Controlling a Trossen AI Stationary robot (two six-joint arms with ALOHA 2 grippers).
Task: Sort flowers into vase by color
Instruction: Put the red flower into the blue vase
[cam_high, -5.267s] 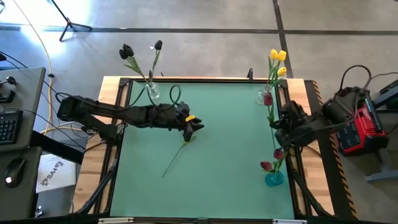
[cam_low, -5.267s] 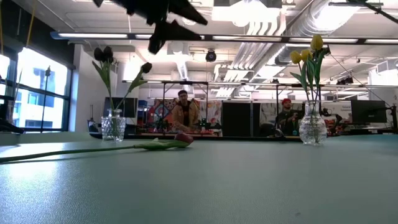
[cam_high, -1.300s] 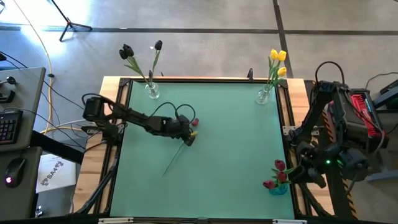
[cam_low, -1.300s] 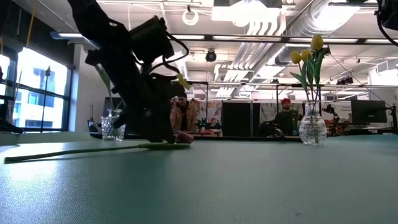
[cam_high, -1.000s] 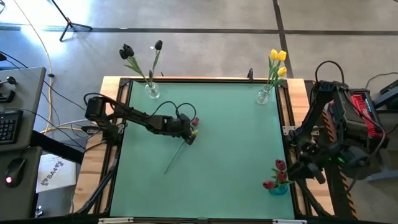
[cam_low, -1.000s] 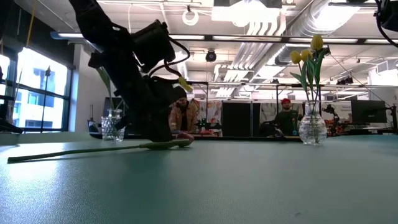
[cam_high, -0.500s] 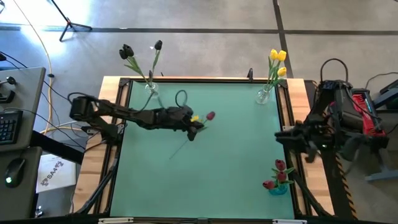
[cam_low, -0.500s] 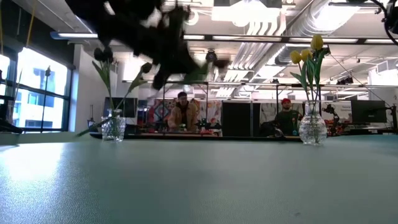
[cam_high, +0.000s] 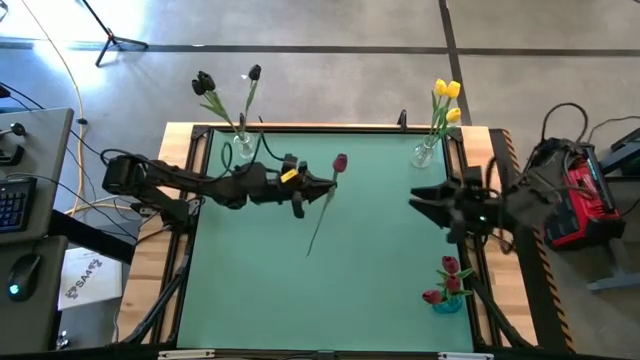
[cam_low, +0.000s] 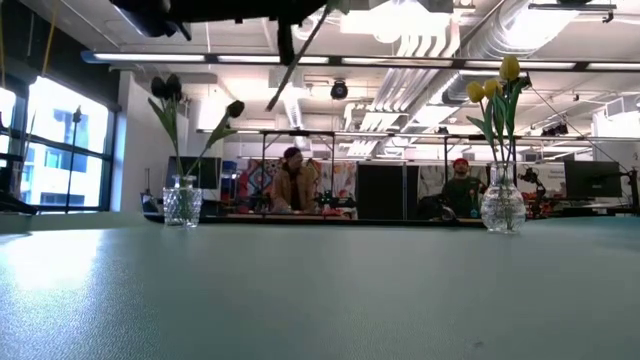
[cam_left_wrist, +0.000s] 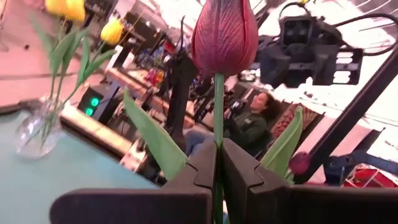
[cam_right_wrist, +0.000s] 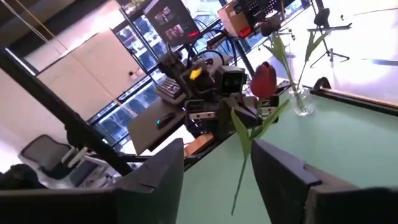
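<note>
Handoff step: my left gripper (cam_high: 305, 192) clamped the red tulip (cam_high: 340, 161) aloft; right gripper (cam_high: 418, 203) spread wide, needed to take it.

The left arm stretches from the table's left edge toward its middle, raised clear of the surface, its wrist turned toward the right side. The left gripper (cam_high: 318, 190) has its fingers (cam_left_wrist: 205, 165) pressed together on the stem of a red tulip (cam_high: 339, 162), whose head rises above the fingertips while the stem hangs below. The right arm reaches in from the table's right edge, also held above the surface. The right gripper (cam_high: 415, 204) points toward the left arm, its two fingers (cam_right_wrist: 166, 165) spread wide apart with nothing between them.
</note>
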